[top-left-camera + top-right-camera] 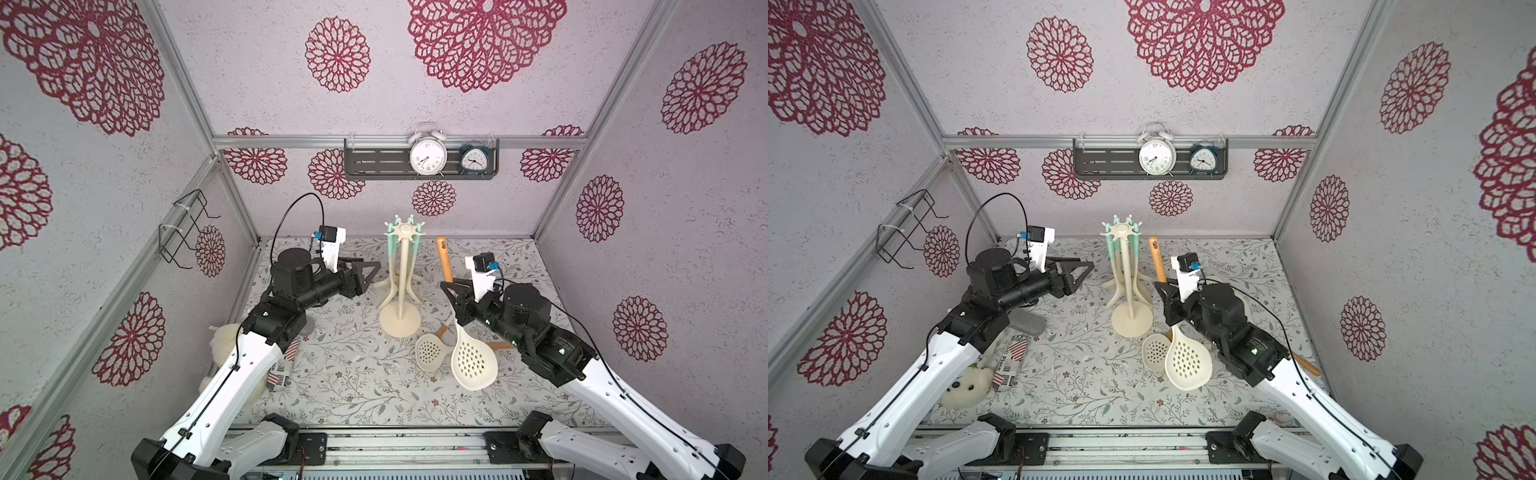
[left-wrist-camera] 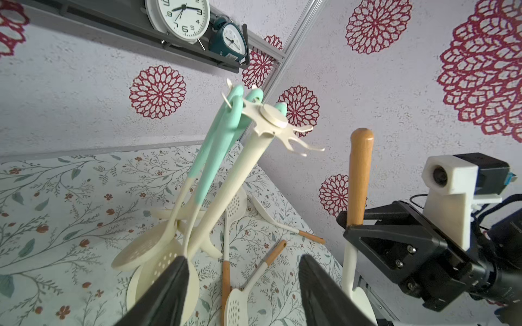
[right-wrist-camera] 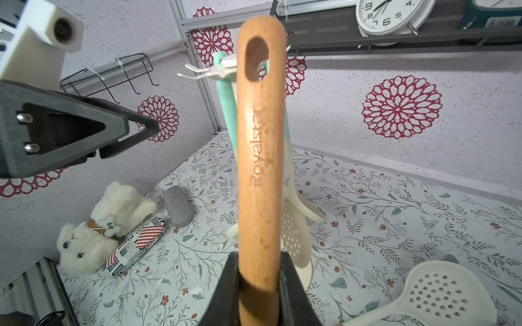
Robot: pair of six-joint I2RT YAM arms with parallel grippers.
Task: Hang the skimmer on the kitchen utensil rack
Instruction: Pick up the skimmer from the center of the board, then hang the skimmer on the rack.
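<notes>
At the near right of the table, the right pincer (image 3: pixel 260 268) is clamped low on the wooden handle of the skimmer (image 3: pixel 261 158). The skimmer stands nearly upright. Its holed bowl (image 1: pixel 473 361) hangs below the pincer, close over the table, and its hanging hole (image 3: pixel 255 59) is at the top. The rack (image 1: pixel 402 286) stands just beyond it to the left, not touching it. The hole looks about level with the crown of hooks (image 2: pixel 272 118), so I judge the coming move to be a short carry sideways onto a free hook (image 2: pixel 303 148), done by the right arm. The left pincer (image 2: pixel 243 259), jaws apart and empty, hovers at the rack's other side. A second skimmer (image 1: pixel 430 353) lies on the flowered table cover (image 1: pixel 332 374). Far back, a grey shelf (image 1: pixel 374 164) bears two clocks.
</notes>
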